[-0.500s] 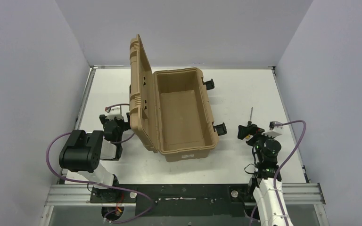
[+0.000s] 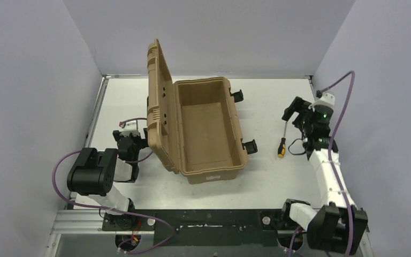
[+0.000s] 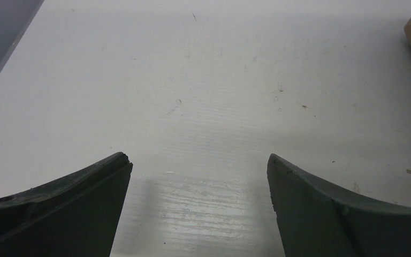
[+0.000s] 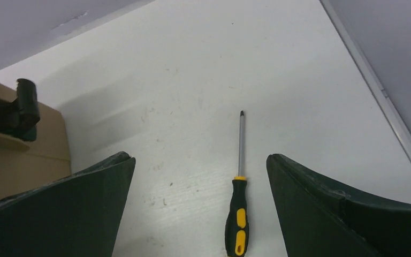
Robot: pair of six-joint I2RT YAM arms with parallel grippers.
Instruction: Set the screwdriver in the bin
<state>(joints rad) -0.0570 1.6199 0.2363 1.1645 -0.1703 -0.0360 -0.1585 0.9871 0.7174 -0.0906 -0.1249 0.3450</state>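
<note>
While right gripper (image 4: 199,158) is held wide and empty, screwdriver (image 4: 237,214) is seen flat on table (image 4: 192,64) between its jaws, untouched. Open-lidded tan bin (image 2: 208,81) lies off gripper's left side. Grasp, carry, release not yet done. Idle left gripper (image 3: 198,160) also spread, empty.

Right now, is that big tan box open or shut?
Open. The bin has its ribbed lid standing raised along the hinge side, and the top view looks straight down onto its bare inner floor.

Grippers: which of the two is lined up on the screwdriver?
The right gripper: its wrist view shows the screwdriver lying on the table between its open jaws. The left gripper, also open, frames only table.
</note>
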